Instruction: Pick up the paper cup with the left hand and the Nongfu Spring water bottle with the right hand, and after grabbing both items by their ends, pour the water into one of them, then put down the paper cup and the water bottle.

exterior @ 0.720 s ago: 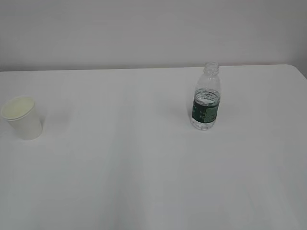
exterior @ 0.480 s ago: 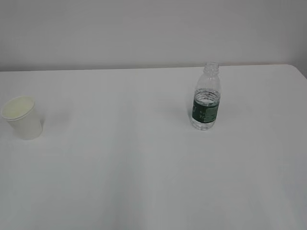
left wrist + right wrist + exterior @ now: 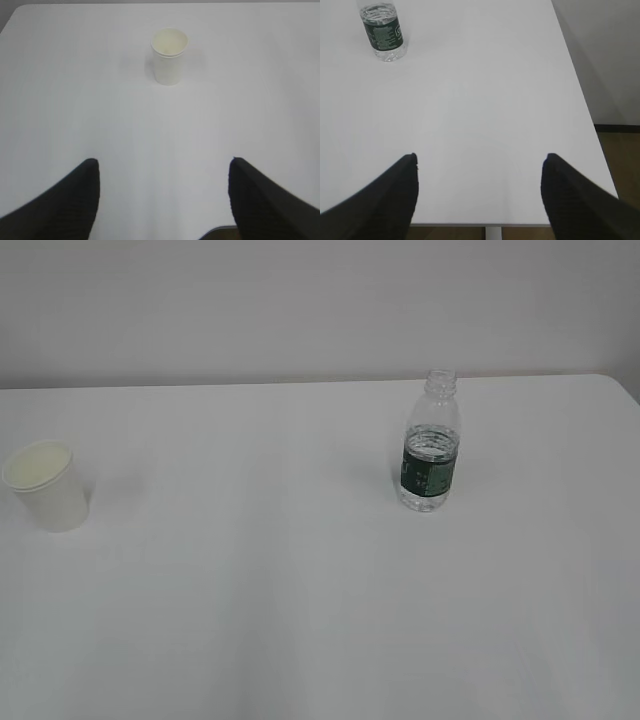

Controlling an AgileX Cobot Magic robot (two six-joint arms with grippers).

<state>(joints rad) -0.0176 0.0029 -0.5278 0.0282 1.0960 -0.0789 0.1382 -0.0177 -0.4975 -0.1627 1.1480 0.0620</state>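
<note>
White table point(image 3: 300, 620), pale wall behind, and nothing is lifted yet. Far left, the paper cup point(image 3: 46, 486) stands upright; the left gripper point(image 3: 162, 195) hangs well short of it, jaws spread and empty. Right of centre stands the Nongfu Spring water bottle point(image 3: 431, 455), uncapped, part full, with the right gripper point(image 3: 479, 192) equally wide and empty. Judging by this, we're at the approach: each arm must reach in and close.

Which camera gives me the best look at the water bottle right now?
The exterior view: the water bottle stands whole and upright, open neck, green label and water line all visible. The right wrist view catches it at the top left corner with the neck cut off. The left wrist view does not show it.
</note>
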